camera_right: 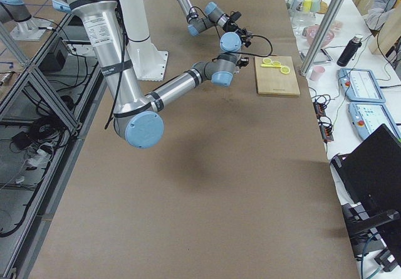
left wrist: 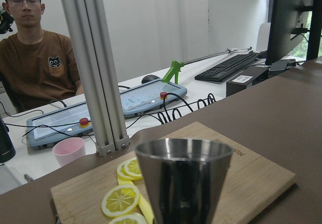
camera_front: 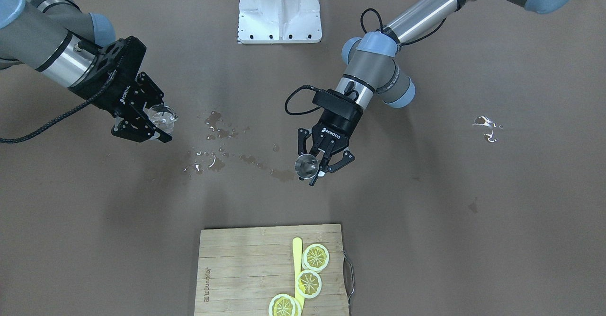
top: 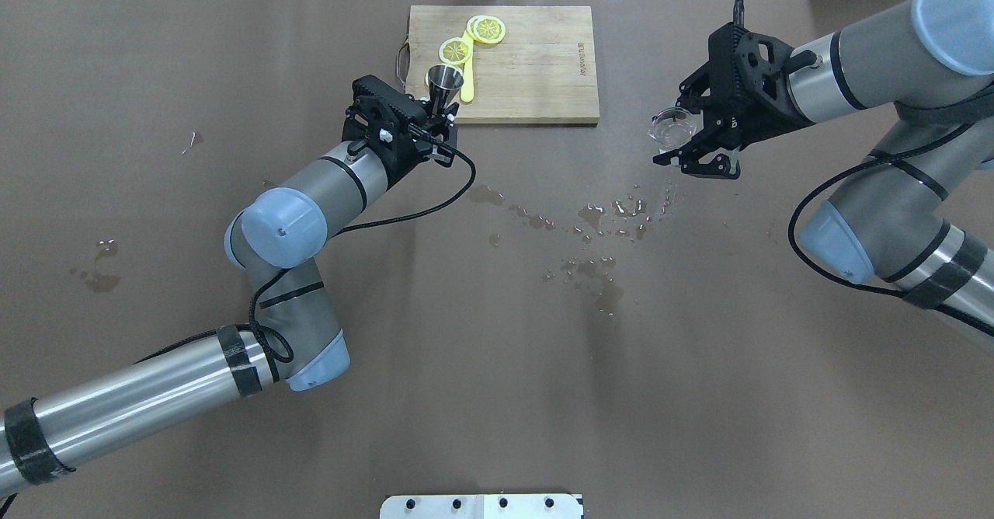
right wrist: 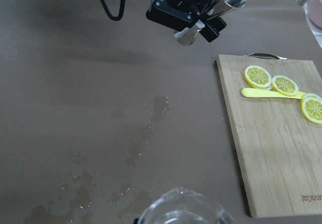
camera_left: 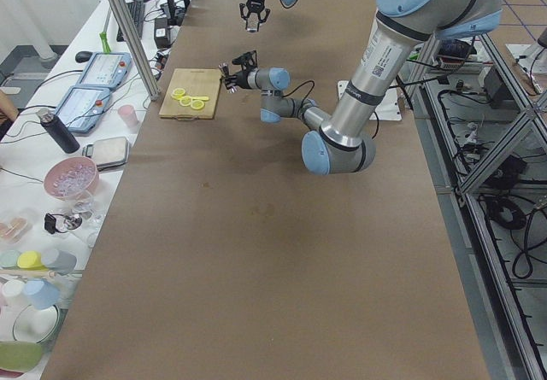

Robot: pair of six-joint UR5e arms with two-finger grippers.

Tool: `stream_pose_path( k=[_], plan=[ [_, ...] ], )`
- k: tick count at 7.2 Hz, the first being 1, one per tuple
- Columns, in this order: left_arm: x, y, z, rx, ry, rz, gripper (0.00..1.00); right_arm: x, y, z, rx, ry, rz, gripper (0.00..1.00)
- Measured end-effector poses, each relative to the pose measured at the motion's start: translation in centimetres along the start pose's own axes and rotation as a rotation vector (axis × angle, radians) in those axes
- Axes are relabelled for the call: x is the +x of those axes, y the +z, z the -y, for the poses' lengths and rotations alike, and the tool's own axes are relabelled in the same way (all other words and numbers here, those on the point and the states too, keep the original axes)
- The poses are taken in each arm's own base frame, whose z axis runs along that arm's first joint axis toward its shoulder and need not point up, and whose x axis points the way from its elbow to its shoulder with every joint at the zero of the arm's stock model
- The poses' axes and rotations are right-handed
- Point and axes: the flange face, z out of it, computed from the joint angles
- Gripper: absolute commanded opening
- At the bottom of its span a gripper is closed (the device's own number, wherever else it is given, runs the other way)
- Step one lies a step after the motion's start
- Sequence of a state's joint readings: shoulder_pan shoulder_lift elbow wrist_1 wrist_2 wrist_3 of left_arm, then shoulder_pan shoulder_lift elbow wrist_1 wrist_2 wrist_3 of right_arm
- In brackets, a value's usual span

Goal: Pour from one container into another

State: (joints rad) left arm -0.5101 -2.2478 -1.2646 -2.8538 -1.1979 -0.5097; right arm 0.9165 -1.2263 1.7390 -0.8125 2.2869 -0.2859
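Seeing the steel jigger (top: 445, 82) pinched mouth-up in the left claw (top: 439, 111), above the desk (top: 466, 363) near the cutting board's (top: 536, 60) handle end. Also seeing the glass tumbler (top: 672, 126) clamped in the right claw (top: 687, 140), well apart from it, with water splashes (top: 598, 220) on the desk between them

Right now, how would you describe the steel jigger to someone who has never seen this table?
Find the wooden cutting board with lemon slices. Near its handle end, the left gripper holds the jigger upright. It is grey steel, two cones joined at a narrow waist, unlike the clear glass tumbler.
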Motion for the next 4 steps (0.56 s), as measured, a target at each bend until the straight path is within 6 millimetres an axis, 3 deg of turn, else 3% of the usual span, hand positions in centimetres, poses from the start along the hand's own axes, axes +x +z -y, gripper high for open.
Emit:
stream_pose_path(
  k=[4],
  plan=[
    [5.9,-1.3,1.4,0.050,0.010,-0.093,0.00,-0.4,-0.4,0.3,0.017,-0.005,0.023,0.00]
  ],
)
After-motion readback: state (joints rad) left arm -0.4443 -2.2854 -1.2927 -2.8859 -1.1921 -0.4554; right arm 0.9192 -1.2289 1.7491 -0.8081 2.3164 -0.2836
